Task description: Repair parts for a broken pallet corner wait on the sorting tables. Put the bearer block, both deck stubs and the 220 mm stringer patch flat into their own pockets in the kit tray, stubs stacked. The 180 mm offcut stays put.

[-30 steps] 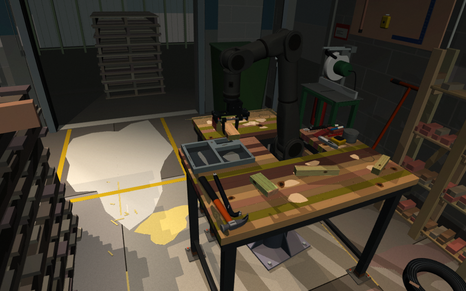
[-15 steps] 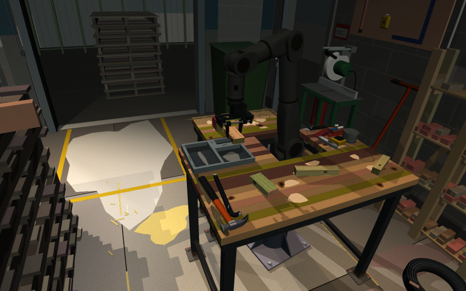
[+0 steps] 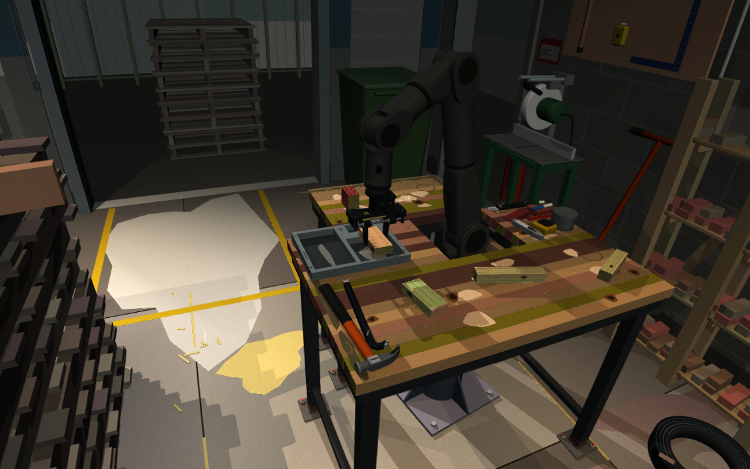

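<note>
A pale wooden block point(image 3: 379, 240) is held in my closed gripper point(image 3: 377, 231), just over the right pocket of the grey kit tray point(image 3: 349, 248) at the near table's far left corner. A greenish block point(image 3: 423, 296) lies on the near table. A long greenish timber piece point(image 3: 509, 274) lies right of it. A short pale stub point(image 3: 613, 265) lies near the right edge. A small red-topped block point(image 3: 350, 195) stands on the far table behind the gripper.
The tray's left pockets hold nothing. A hammer point(image 3: 360, 344) and a black pry bar point(image 3: 363, 324) lie at the table's front left. Hand tools and a grey cup point(image 3: 564, 218) crowd the small side bench. The arm's base column point(image 3: 462, 192) rises between the tables.
</note>
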### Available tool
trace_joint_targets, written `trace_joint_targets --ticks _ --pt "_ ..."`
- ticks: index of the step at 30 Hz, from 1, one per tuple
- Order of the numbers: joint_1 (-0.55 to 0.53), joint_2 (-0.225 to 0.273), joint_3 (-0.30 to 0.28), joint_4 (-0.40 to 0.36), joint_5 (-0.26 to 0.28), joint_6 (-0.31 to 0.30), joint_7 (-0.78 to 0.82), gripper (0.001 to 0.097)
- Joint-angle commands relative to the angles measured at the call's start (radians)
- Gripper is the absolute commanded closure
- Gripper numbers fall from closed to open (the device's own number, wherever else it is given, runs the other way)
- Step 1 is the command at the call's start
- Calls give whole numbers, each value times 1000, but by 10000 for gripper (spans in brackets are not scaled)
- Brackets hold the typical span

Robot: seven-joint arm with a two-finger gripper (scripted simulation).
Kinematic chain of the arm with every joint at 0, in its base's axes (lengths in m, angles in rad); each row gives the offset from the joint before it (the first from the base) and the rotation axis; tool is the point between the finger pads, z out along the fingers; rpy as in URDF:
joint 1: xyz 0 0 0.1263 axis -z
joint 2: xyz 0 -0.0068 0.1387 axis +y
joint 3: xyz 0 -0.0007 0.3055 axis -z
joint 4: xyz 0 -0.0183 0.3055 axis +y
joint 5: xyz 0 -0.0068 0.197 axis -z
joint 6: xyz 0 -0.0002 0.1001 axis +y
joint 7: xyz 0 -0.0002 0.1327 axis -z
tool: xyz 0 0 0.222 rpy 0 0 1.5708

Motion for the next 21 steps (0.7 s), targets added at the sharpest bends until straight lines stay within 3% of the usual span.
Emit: trace_joint_targets --ticks 1,21 --pt "0 2 0 5 1 -10 -1 966" --pt "-2 27 0 64 5 -94 -6 966"
